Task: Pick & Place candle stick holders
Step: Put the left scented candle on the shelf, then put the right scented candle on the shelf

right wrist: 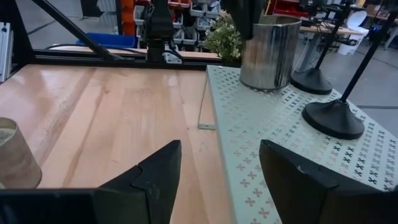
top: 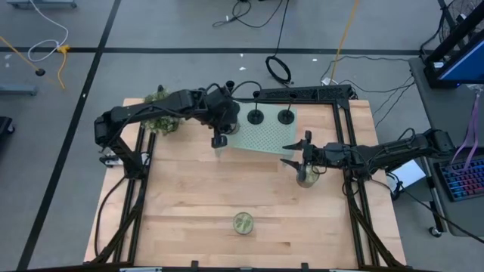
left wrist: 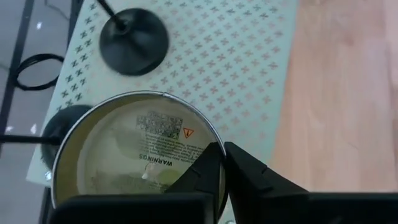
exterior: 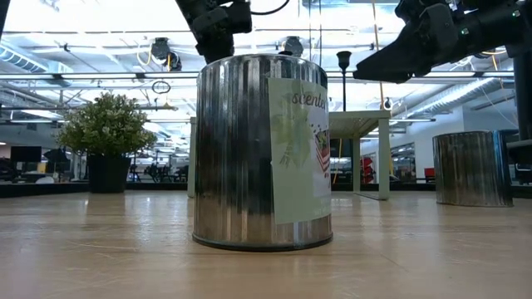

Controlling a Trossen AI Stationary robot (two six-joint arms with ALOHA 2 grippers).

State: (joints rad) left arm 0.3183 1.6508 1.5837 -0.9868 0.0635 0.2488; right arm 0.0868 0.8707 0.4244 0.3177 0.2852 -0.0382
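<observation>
Two matte-black candle stick holders (top: 256,115) (top: 285,115) stand on their disc bases on a pale green patterned raised stand at the far side; the top of a third shows just beside my left gripper. My left gripper (top: 218,142) is shut on a metallic jar (left wrist: 124,155) at the stand's left edge, near one holder (left wrist: 134,40). My right gripper (top: 287,154) is open and empty over the stand's right edge, pointing toward the table's left. In the right wrist view (right wrist: 221,155) the holders (right wrist: 333,118) (right wrist: 311,78) stand ahead of it. My left gripper grips the jar's wall at its rim (left wrist: 219,144), one finger inside the open top and one outside. The fingers come from above, pointing down. The jar is upright (right wrist: 270,53), and its base seems to rest on the stand.
A second jar (top: 306,179) stands just under my right arm's wrist. A third jar (top: 243,223) stands near the front edge and fills the low view (exterior: 262,149). A potted plant (top: 160,113) sits at the far left. A black frame (top: 302,92) borders the table.
</observation>
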